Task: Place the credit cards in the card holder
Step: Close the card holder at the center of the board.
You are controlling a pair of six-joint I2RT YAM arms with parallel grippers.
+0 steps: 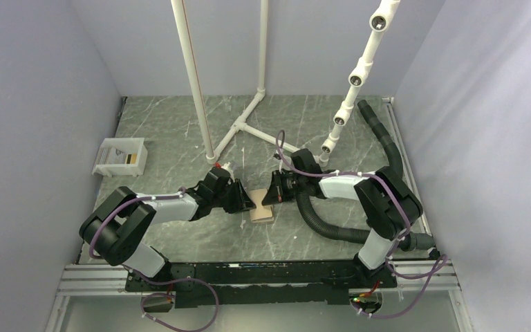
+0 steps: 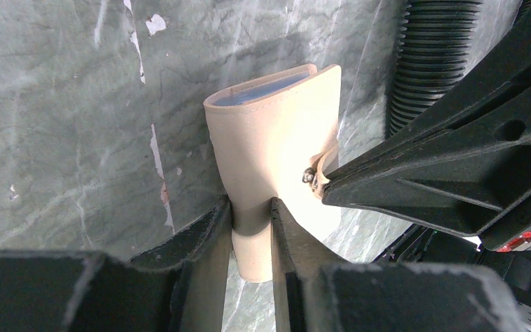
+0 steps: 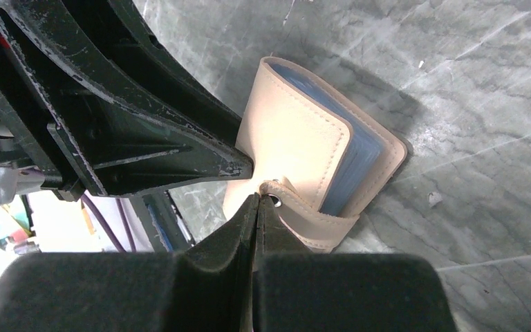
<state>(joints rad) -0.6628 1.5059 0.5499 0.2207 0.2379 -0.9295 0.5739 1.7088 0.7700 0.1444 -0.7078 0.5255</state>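
Note:
The tan card holder [image 1: 261, 210] sits between both grippers at the table's middle, folded, with a bluish-grey pocket showing at its edge [image 3: 359, 155]. My left gripper [image 2: 252, 220] is shut on one end of the card holder [image 2: 276, 138]. My right gripper [image 3: 258, 202] is shut on its closing tab [image 3: 318, 220], right at the metal snap. In the top view the left gripper [image 1: 244, 200] and the right gripper [image 1: 268, 196] face each other. The credit cards show only as a small dark patch [image 1: 133, 159] inside the white tray.
A white plastic tray [image 1: 114, 149] stands at the far left. A white pipe frame [image 1: 238, 128] rises behind the grippers. A black corrugated hose [image 1: 321, 221] curves beside the right arm. Walls enclose the table on three sides.

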